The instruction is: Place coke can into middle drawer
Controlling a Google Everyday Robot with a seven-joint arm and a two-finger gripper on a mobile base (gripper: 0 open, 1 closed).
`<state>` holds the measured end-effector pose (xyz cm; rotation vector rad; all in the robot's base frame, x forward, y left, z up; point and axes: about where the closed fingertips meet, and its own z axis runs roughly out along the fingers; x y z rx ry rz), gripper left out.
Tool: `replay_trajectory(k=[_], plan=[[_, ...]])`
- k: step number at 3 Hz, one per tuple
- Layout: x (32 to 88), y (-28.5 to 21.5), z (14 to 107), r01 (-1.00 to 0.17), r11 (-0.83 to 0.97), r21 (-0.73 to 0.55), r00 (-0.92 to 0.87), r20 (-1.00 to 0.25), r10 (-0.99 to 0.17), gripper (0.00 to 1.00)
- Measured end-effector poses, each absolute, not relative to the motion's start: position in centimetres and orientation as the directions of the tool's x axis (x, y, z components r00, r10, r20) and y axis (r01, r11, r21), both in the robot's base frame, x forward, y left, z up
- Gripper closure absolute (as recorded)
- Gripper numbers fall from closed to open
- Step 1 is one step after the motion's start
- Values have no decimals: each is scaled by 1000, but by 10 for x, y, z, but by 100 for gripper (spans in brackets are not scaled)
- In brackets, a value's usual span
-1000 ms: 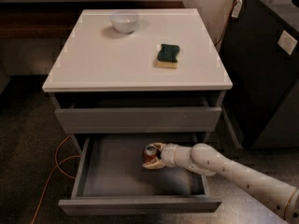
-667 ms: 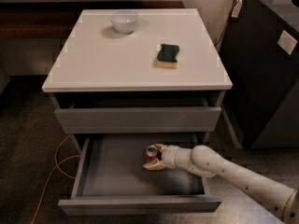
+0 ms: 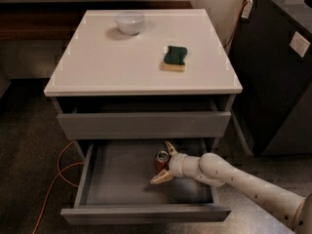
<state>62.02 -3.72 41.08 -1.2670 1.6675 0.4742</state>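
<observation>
Here, lower centre of the frame, the gripper (image 3: 161,164) is hanging open, fingers splayed either side of the upright coke can (image 3: 162,159) inside the pulled-out middle drawer (image 3: 145,214).

My gripper (image 3: 163,163) lay low, at the tip of my outstretched arm (image 3: 243,184). Its two fingers were spread wide apart: the farther finger (image 3: 169,147) pointed up and away, and the nearer finger (image 3: 160,179) angled down and forward. Just behind the fingers sat my pale round wrist (image 3: 181,165), and behind that my rounded joint (image 3: 212,168), from which the arm ran back and downward.
</observation>
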Motion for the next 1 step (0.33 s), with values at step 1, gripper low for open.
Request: replay_trajectory(k=[1], plan=[[620,-37,411,-893,387,-230,-7,-852,-523,0]])
